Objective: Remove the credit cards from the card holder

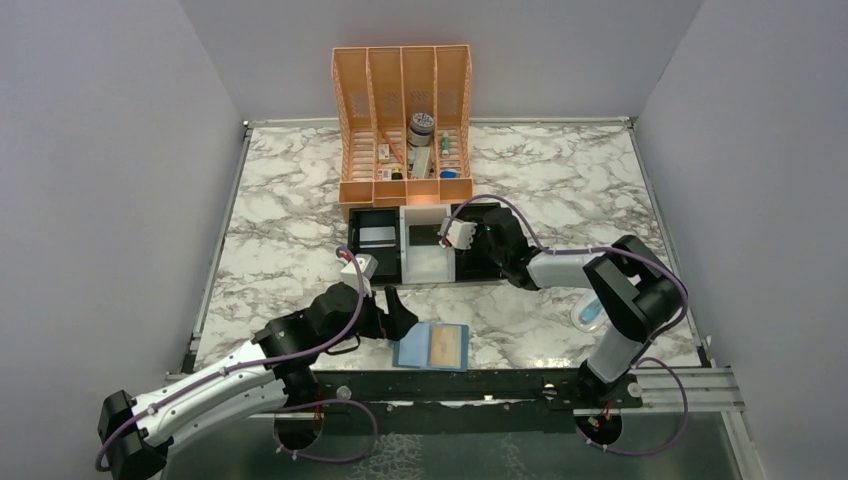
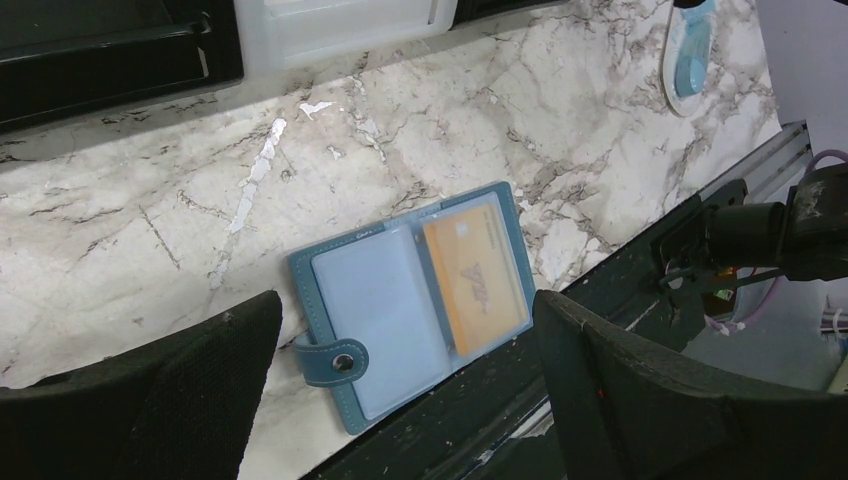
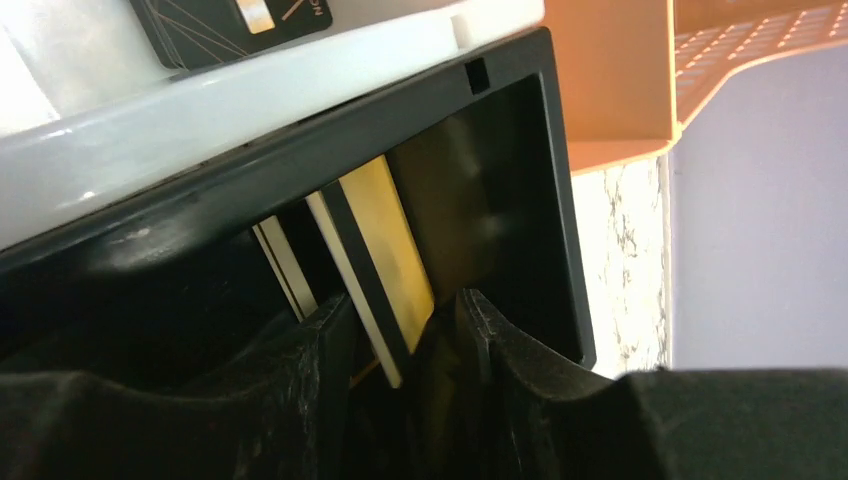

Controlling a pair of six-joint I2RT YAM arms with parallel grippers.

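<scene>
Credit card (image 3: 395, 230), lower end hidden within right hand (image 3: 405, 305) (in black tray (image 3: 555, 200))

Student: Where does the holder (image 1: 432, 347) lie?

Tutor: Open on the tabletop (image 1: 290, 200), at its near edge, between the two arm bases. A card (image 2: 475, 275) sits in its right pocket.

Student: And behind it?

Tutor: The tray (image 1: 428, 265), with three compartments side by side. A second card (image 3: 385, 240) stands on edge in the right compartment, and a third card (image 1: 423, 235) lies in the middle one. The rack (image 1: 405, 190) stands just behind the tray. The packet (image 1: 588, 312) lies well right of the holder.
</scene>
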